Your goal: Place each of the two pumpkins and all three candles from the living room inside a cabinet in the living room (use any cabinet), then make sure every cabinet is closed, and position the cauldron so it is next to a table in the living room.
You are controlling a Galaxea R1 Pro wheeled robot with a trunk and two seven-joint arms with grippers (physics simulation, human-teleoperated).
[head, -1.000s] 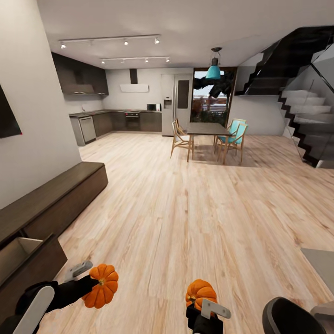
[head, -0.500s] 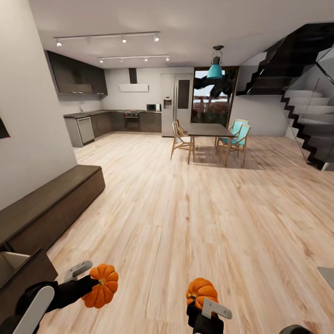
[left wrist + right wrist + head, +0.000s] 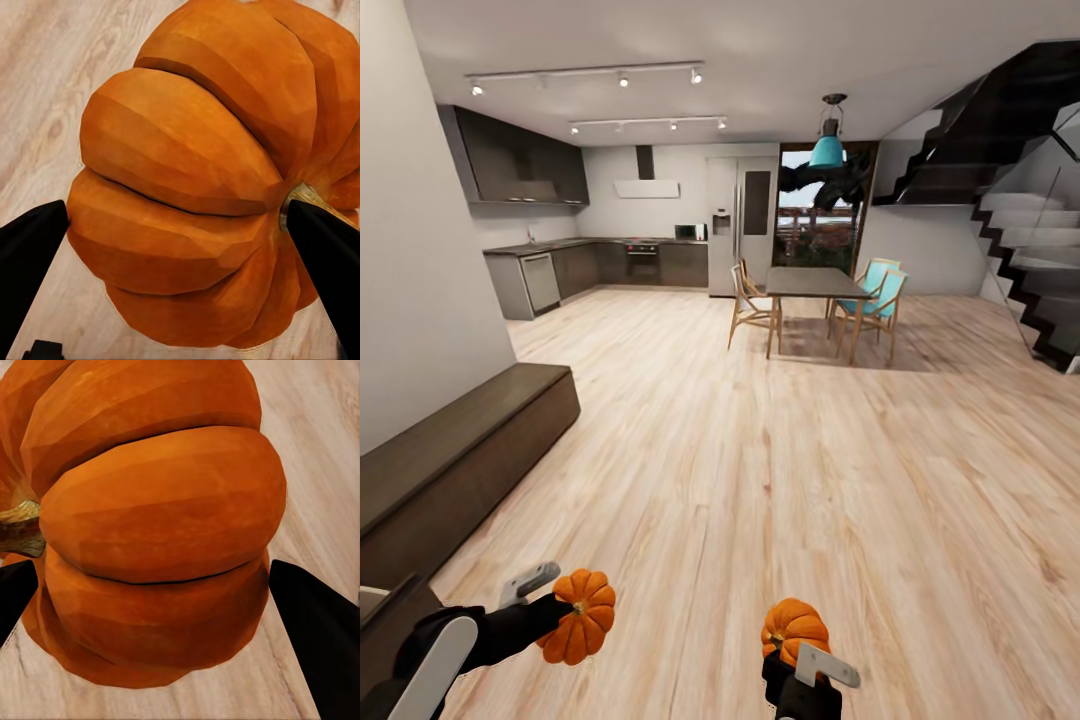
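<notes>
Head view has both pumpkins held above the wooden floor (image 3: pixel 760 450): the left gripper (image 3: pixel 550 600) pinches one pumpkin (image 3: pixel 578 616), the right gripper (image 3: pixel 800 655) pinches the other pumpkin (image 3: pixel 793 627). Beside the left arm runs the long dark cabinet (image 3: pixel 460 450) along the wall.

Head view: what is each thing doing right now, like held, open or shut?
Left gripper: jaws shut on a ribbed orange pumpkin, held above the floor.
Right gripper: jaws shut on the other ribbed orange pumpkin.
Long dark brown wood cabinet: one drawer at the near end stands open.
Grey dining table: upright, chairs around it.
</notes>
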